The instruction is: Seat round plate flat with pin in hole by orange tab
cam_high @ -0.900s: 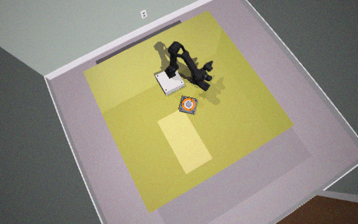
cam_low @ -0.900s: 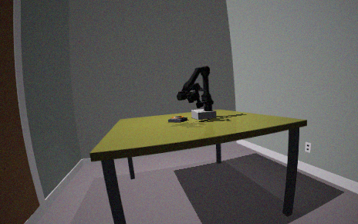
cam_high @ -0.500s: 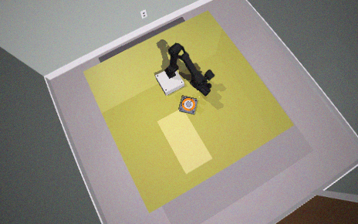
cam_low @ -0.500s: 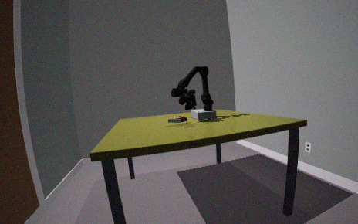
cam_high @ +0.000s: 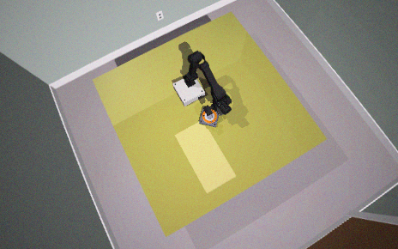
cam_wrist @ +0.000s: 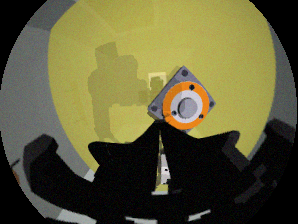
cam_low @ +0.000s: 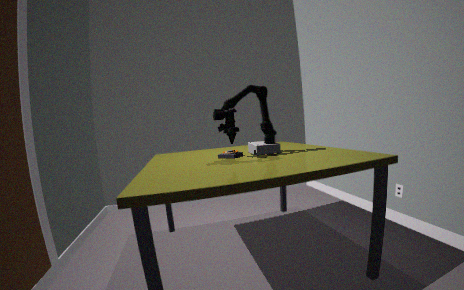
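Observation:
The round plate (cam_high: 209,122) (cam_low: 230,151) (cam_wrist: 172,92) shows an orange ring around a pale centre, with the round grey post top in the middle. Several dark spots show on it. It sits over the square grey base (cam_high: 215,124) (cam_low: 229,156) (cam_wrist: 177,80), which has dark holes at its corners. The orange tab, the pin and any tilt of the plate cannot be made out clearly. My gripper (cam_high: 208,110) (cam_low: 231,142) (cam_wrist: 158,122) is shut and empty, above the base. In the wrist view its tips overlap the base's lower left edge; in the exterior view a gap shows below them.
The arm's white mounting box (cam_high: 184,95) (cam_low: 263,148) stands close beside the base on the yellow-green table (cam_high: 266,120) (cam_low: 200,175). The arm arches from this box to above the plate. A bright patch of light and the arm's shadow fall on the table top.

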